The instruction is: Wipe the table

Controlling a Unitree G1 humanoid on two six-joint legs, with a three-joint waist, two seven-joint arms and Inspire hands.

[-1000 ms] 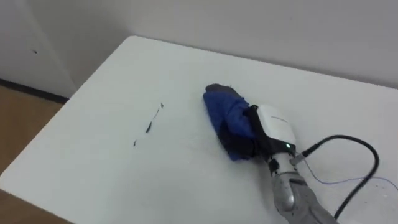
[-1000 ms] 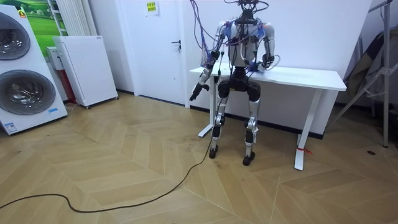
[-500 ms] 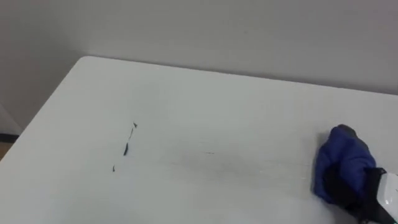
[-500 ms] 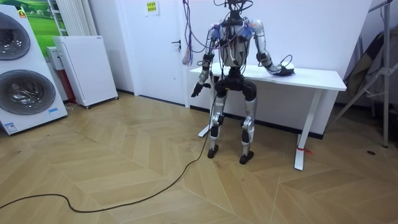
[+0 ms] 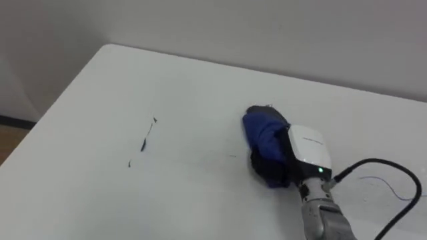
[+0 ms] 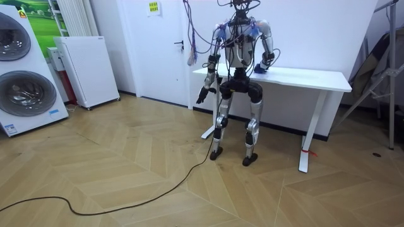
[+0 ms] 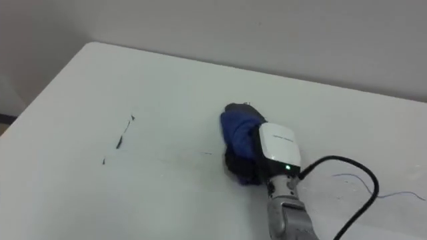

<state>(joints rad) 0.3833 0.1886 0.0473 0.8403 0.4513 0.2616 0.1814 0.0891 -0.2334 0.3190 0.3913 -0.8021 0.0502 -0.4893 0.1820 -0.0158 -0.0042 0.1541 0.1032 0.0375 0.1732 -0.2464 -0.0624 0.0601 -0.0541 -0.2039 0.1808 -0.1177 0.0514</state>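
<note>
On table: right hand atop blue cloth, grip unreadable; dark marks at nine o'clock. Room view: left hand hanging, grip likewise unreadable.

Plain white rectangular tabletop with a few thin dark streaks on it, plus a crumpled deep-blue cloth that goes nearly black in the folds. The right hand has a glossy white back with a tiny green light. The herringbone-pattern wooden floor is a warm tan.

Bunched blue cloth on white table, right of dark smudges.
</note>
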